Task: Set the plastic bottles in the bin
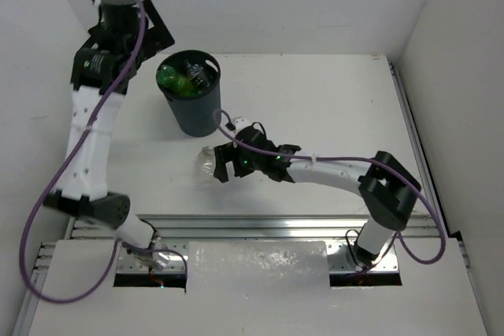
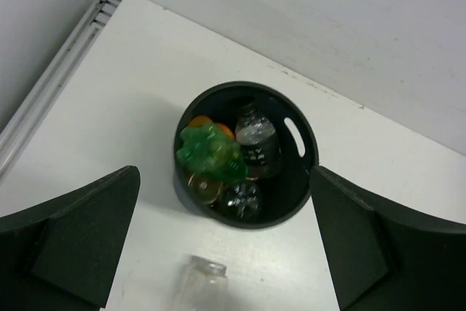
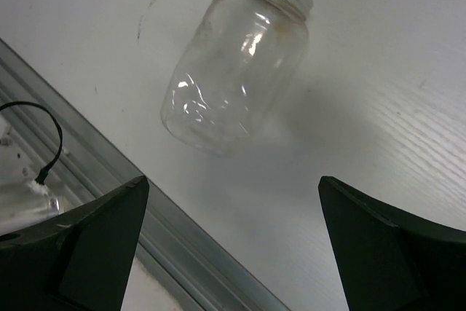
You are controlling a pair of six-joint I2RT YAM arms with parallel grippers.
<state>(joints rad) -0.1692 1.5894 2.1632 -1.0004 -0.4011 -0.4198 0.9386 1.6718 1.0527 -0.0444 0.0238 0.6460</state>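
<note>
The dark bin (image 1: 191, 112) stands at the table's back left. It holds a green bottle (image 1: 169, 78), a clear bottle with a black label (image 1: 195, 75) and others. The left wrist view looks down into the bin (image 2: 301, 180) at the green bottle (image 2: 211, 152), the black-labelled one (image 2: 256, 143), an orange one (image 2: 202, 189) and a clear one (image 2: 242, 200). A plain clear bottle (image 1: 205, 164) (image 3: 233, 71) lies capped on its side in front of the bin. My right gripper (image 1: 226, 160) (image 3: 233, 183) is open and empty just beside it. My left gripper (image 1: 160, 35) (image 2: 224, 180) is open and empty, high above the bin.
A metal rail (image 3: 145, 231) runs along the table's near edge, close to the lying bottle. White walls close in the back and both sides. A grey rail (image 1: 417, 139) borders the table's right edge.
</note>
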